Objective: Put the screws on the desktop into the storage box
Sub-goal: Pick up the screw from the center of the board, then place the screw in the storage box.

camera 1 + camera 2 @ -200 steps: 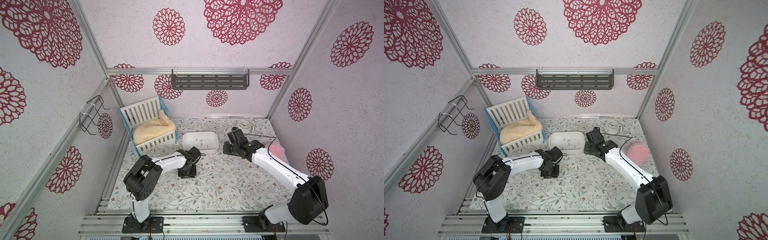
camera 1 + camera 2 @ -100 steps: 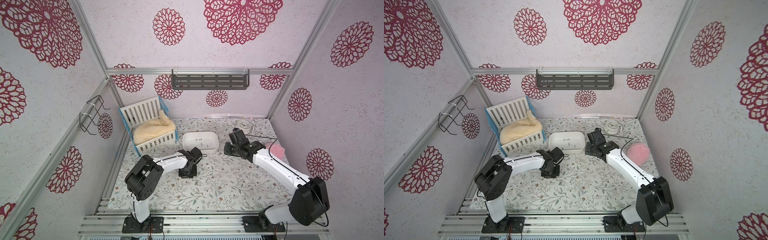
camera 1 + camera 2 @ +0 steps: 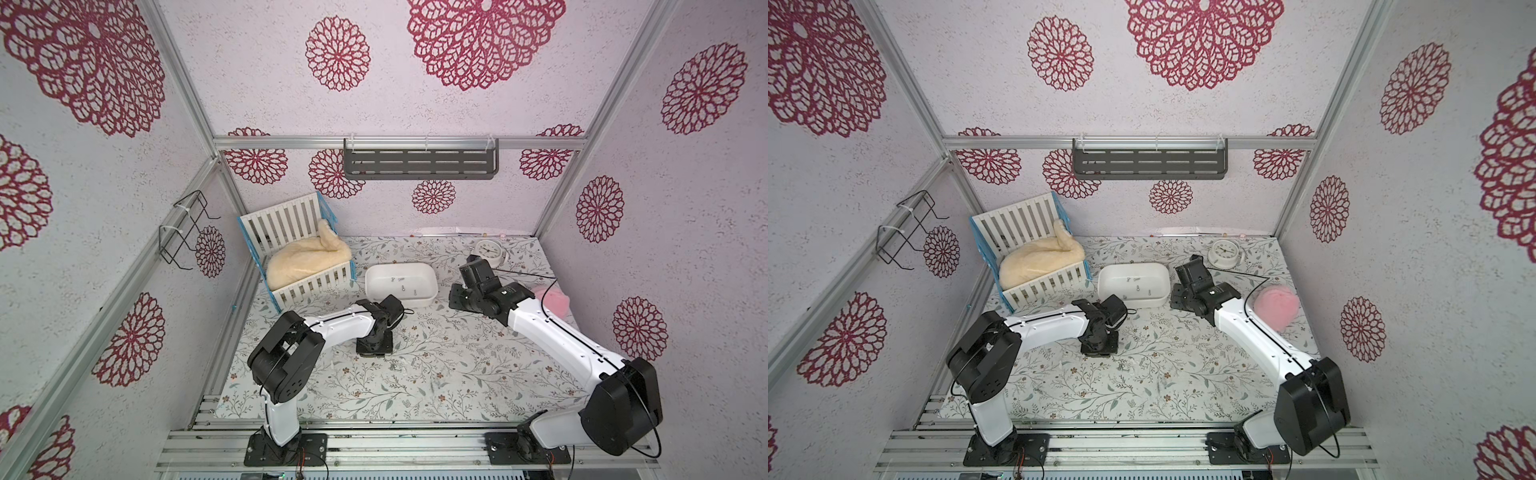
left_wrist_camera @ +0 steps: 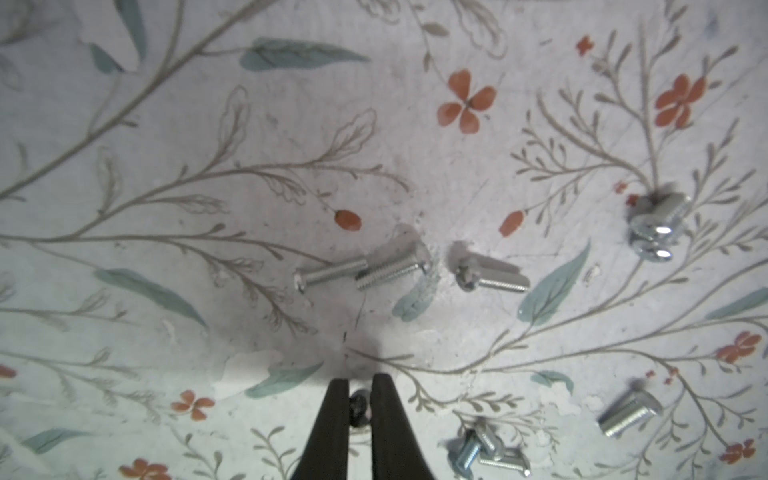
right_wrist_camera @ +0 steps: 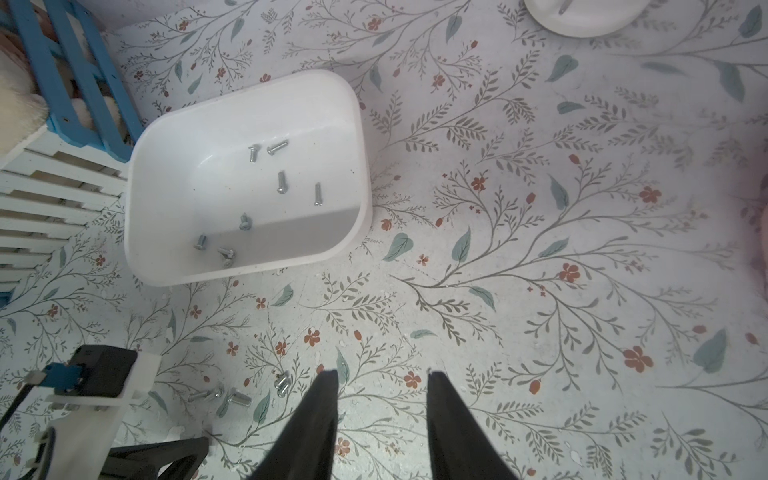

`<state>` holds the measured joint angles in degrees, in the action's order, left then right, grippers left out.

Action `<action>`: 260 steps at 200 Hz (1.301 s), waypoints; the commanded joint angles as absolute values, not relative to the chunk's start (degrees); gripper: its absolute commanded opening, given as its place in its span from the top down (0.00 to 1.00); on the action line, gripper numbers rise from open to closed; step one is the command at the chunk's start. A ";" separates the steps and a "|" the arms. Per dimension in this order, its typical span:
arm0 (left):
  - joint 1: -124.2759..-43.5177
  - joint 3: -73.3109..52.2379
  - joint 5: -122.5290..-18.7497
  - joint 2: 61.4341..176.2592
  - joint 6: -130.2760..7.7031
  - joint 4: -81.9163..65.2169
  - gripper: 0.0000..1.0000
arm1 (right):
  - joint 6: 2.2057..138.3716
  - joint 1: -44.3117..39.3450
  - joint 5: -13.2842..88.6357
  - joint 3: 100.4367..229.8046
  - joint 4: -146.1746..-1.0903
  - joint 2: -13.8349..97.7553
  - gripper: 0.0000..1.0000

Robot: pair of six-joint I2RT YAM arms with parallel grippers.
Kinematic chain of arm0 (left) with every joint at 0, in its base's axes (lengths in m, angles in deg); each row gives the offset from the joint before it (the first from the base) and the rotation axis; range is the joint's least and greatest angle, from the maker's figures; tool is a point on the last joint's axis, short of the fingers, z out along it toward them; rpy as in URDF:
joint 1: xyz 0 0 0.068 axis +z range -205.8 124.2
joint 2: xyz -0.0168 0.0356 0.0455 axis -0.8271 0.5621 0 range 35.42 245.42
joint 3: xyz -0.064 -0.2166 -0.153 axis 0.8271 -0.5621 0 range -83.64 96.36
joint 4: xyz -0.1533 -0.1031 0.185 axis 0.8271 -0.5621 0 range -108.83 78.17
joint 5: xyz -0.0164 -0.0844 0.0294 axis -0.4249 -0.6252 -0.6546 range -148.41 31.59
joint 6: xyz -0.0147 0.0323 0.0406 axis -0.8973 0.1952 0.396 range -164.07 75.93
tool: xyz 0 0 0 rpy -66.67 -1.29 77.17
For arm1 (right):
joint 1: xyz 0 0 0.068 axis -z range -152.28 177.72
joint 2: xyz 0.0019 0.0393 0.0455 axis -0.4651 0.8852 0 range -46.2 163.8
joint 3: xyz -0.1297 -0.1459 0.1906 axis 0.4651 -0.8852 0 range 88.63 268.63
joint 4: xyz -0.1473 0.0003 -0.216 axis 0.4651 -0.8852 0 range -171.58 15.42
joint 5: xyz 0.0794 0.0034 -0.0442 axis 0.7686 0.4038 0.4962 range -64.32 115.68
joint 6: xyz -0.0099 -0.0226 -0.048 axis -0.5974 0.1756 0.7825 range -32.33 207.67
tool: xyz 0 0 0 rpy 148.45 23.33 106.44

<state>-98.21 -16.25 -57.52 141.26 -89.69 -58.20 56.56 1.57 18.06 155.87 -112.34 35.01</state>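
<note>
White box (image 3: 419, 300) sits toward the back of the counter (image 3: 478, 374) in both top views, several screws (image 3: 402, 281) inside. Loose screws (image 3: 395, 367) lie mid-counter.

Left wrist: left claw (image 4: 360, 380) is almost closed, pinching one screw (image 4: 359, 409) by the head just above the counter. More are scattered around it.

Right wrist: right claw (image 5: 382, 374) is partly open and empty, over bare counter. Box is nearby.

Screws (image 4: 332, 274) on desktop (image 4: 166, 324), in storage box (image 5: 166, 199)
</note>
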 commanded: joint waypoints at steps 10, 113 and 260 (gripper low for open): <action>-99.06 -15.17 -56.43 138.71 -89.02 -60.22 0.90 | 55.78 2.03 18.47 156.31 -110.88 32.81 0.61; -98.17 -9.48 -53.27 136.87 -85.57 -64.59 0.90 | 55.77 2.05 17.81 156.81 -111.83 32.20 0.61; -83.16 35.52 -56.29 162.17 -73.95 -74.76 0.89 | 55.25 3.55 18.40 154.84 -111.95 30.35 0.61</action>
